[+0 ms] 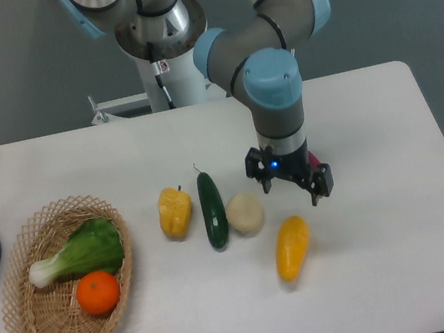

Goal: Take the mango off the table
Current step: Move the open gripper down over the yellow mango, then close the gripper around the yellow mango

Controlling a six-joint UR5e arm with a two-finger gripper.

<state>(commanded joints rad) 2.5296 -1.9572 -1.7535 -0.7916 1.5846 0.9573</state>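
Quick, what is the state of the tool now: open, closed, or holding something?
Tool: holding nothing, hanging above the table just behind the mango; it is open.

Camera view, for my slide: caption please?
UR5e gripper hovers above the mango on the white table, beside cucumber and bell pepper.
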